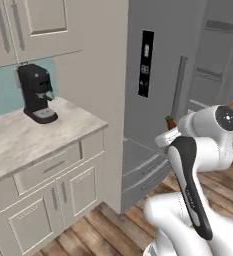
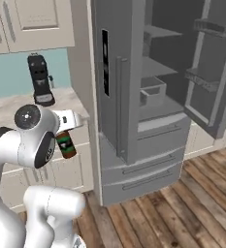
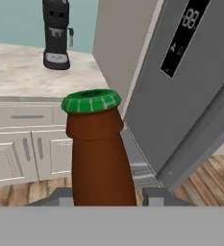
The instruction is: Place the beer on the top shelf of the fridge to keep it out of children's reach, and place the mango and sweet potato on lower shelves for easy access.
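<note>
A pale marbled counter [image 1: 23, 140] ran along the wall above beige cupboards, ending at its right edge beside a tall beige panel next to the fridge [image 2: 134, 97]. A black coffee machine [image 1: 36, 93] stood upright on the counter, near its back edge against the blue wall and well apart from the front edge. Inside the open fridge, grey shelves [image 2: 155, 68] sat one above another, and a grey basket [image 2: 152, 90] rested on a lower one. A wooden plank floor [image 2: 182, 213] lay under the cupboards and the fridge.

The fridge [image 3: 190, 96] door display [image 3: 190, 19] reads 88.
</note>
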Robot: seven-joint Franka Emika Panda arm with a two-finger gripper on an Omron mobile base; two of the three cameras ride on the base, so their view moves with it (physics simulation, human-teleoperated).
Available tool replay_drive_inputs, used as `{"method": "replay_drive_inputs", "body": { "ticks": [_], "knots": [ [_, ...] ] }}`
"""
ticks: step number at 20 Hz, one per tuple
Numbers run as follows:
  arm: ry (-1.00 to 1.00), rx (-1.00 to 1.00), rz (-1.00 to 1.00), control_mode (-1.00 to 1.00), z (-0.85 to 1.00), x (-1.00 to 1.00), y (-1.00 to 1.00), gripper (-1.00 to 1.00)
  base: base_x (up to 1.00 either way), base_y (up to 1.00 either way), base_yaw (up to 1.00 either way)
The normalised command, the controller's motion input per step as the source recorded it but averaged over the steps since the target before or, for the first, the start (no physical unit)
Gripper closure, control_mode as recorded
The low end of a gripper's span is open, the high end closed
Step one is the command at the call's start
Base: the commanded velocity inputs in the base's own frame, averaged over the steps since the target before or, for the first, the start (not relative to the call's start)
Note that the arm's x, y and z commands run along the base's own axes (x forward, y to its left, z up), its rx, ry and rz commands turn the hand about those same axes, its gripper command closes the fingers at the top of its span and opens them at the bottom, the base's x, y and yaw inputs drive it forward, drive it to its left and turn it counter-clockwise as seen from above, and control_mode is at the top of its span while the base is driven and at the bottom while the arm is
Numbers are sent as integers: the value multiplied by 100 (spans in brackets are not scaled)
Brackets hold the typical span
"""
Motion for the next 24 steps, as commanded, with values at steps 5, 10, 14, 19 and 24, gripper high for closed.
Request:
{"method": "replay_drive_inputs", "body": {
  "ticks": [5,10,14,19,24],
  "knots": [
    [0,0,0,100,0,0,0,100,6,-75,-54],
    [0,0,0,100,0,0,0,100,20,-65,-51],
    [0,0,0,100,0,0,0,100,34,-48,-39],
    [0,0,0,100,0,0,0,100,53,-33,-15],
    [0,0,0,100,0,0,0,100,68,-24,12]
  ]
}}
